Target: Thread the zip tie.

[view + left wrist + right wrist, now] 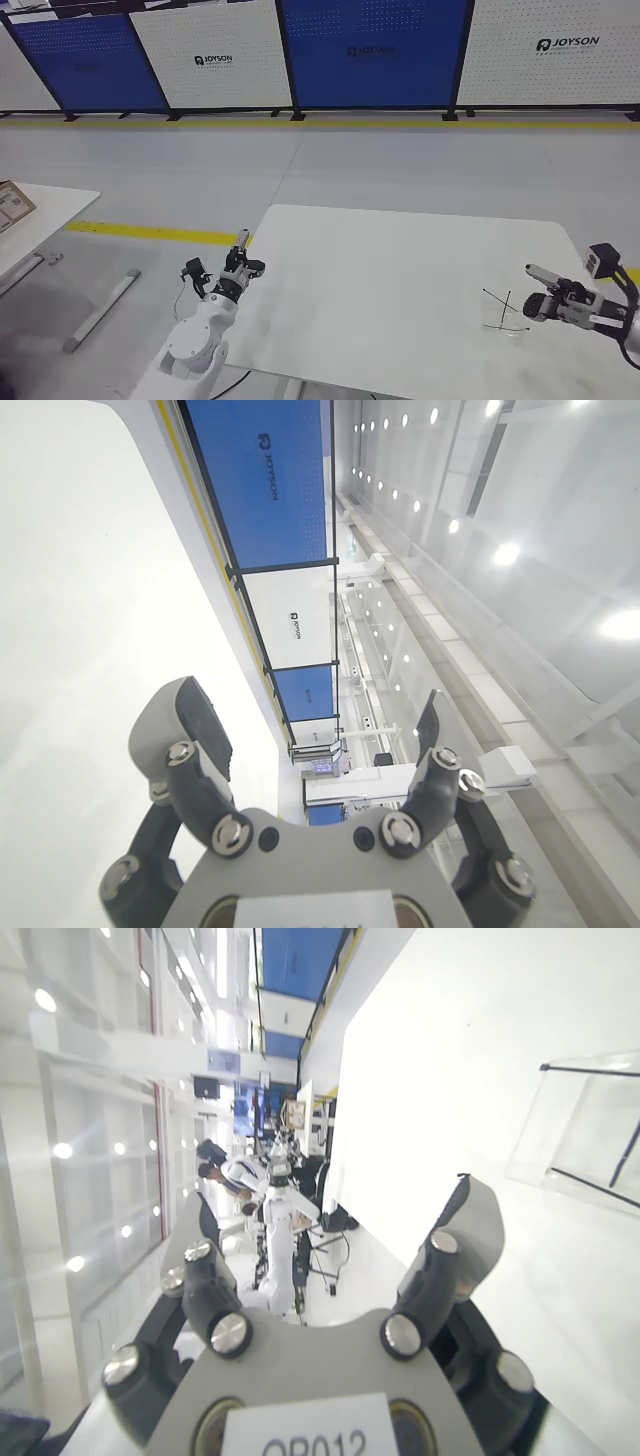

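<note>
Left jaws and right jaws alike stood wide open and empty. The left arm (205,335) held its pair at the near left edge of the white tabletop (400,290), well apart from the work. The right arm (590,308) had its pair just beside the thin black zip ties (505,305). Those ties lay loosely crossed on a shallow clear plastic tray (560,1128) near the tabletop's right side, and one had its small square head (545,1066) near a corner of the tray.

You had not yet picked one up, so I judge the first grasp was the step in hand. You would have done well to choose the tie lying most free of the others and to pinch it close behind the head, leaving the slot exposed. The left arm could then have come across for the tail. Thin straps on slick plastic probably slip, so a low, square approach would have suited.
</note>
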You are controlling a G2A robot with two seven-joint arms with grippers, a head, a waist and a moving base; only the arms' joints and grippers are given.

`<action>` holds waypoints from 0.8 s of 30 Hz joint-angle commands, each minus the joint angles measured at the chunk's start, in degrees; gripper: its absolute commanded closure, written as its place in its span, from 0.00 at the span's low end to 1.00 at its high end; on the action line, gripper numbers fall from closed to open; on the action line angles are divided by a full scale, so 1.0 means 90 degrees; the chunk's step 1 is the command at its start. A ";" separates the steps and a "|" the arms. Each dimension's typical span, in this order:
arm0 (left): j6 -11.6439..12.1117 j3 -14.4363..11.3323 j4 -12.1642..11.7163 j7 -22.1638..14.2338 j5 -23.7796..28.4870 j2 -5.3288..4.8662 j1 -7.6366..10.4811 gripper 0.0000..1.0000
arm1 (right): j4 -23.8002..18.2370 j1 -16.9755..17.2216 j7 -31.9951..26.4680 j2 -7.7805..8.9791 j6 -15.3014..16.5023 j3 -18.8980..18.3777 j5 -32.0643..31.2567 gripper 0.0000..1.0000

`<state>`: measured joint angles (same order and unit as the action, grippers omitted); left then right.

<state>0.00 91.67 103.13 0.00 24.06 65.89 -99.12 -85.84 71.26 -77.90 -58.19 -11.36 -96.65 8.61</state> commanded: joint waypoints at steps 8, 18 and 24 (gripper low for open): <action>0.0000 0.0000 0.0000 0.0000 0.0000 0.0000 0.0000 0.00 | 0.0940 -0.0891 -0.0184 0.0116 -0.0114 0.0791 -0.0488 0.00; 0.0000 0.0000 0.0000 0.0000 0.0000 0.0000 0.0000 0.00 | 0.0991 -0.0897 -0.0193 0.0117 -0.0151 0.0779 -0.0413 0.00; 0.0000 0.0000 0.0000 0.0000 0.0000 0.0000 0.0000 0.00 | 0.1116 -0.1152 -0.0193 0.0439 -0.0093 0.1115 0.0352 0.00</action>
<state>0.00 91.67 103.13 0.00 24.06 65.89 -99.12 -75.73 61.29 -79.65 -54.95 -12.25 -87.04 11.27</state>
